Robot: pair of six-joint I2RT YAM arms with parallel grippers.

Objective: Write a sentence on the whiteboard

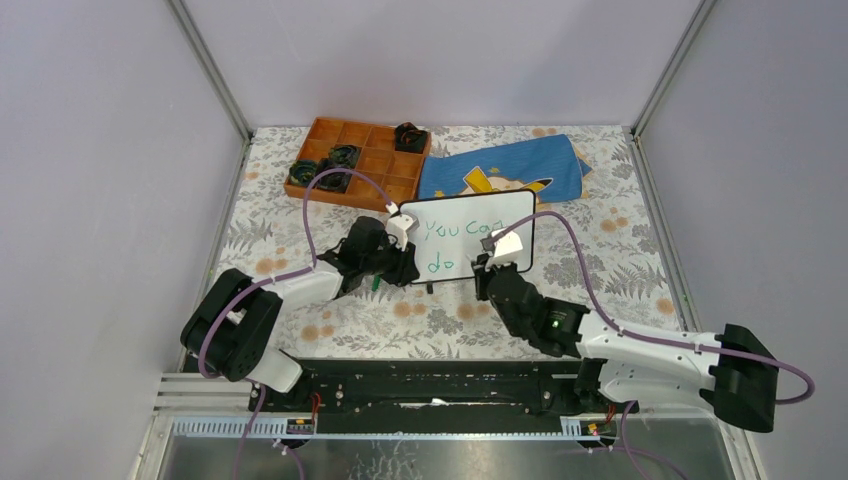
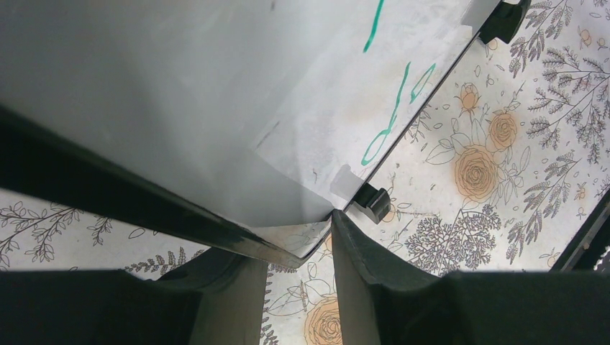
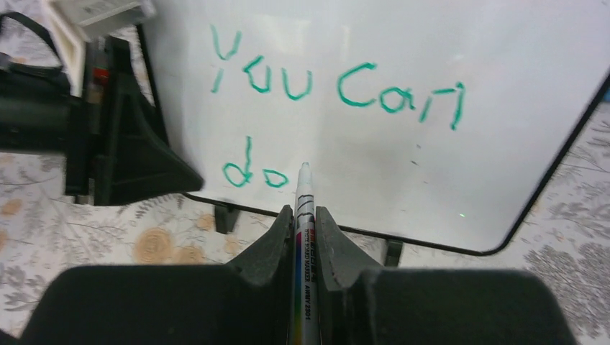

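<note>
The whiteboard (image 1: 470, 240) stands tilted at mid-table, with green words "You Can" (image 3: 338, 86) on top and "do" (image 3: 248, 172) below. My left gripper (image 1: 405, 262) is shut on the board's lower left corner; in the left wrist view (image 2: 298, 251) the black frame corner sits between the fingers, next to a black foot (image 2: 372, 201). My right gripper (image 3: 305, 215) is shut on a silver marker (image 3: 305, 244). Its tip touches or nearly touches the board just right of "do". In the top view the right gripper (image 1: 490, 262) is at the board's lower right.
An orange compartment tray (image 1: 362, 160) with black parts sits at the back left. A blue cloth with yellow print (image 1: 505, 170) lies behind the board. The floral table cover (image 1: 420, 320) is walled in on three sides.
</note>
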